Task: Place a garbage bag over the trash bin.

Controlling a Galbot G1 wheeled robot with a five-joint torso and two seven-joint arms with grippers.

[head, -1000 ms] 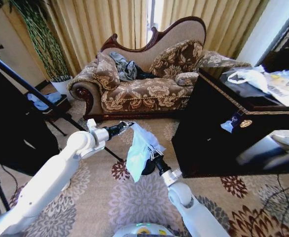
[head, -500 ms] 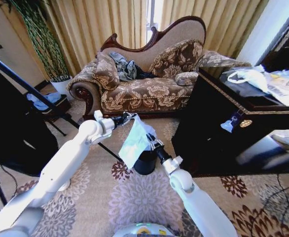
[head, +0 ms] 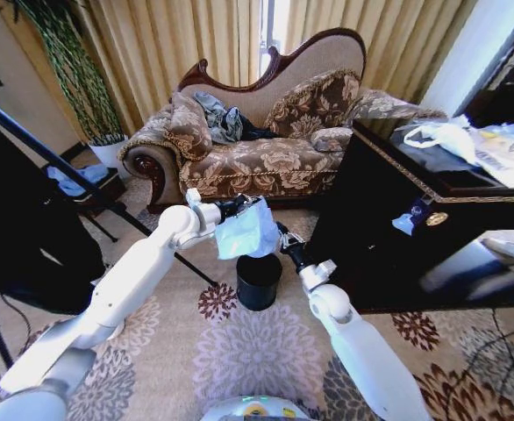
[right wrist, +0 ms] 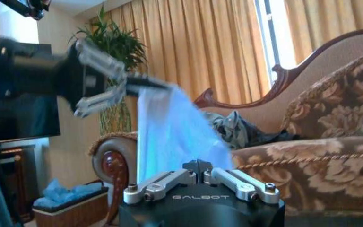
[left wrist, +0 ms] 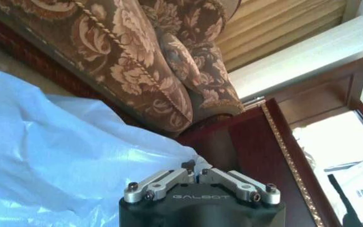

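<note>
1. Bag hung from the left gripper only, directly above the bin, its lower edge just over the rim.
2. Left gripper was clamped on the bag's top edge; right gripper was shut, empty, beside its right edge. Right gripper was nearer the bin.
3. Bag's span ran left-right across the bin mouth; judged next move was right gripper back to the bag.
4. Bin stood upright on patterned carpet.
5. Sofa far behind, dark cabinet close right: tight on that side.
</note>
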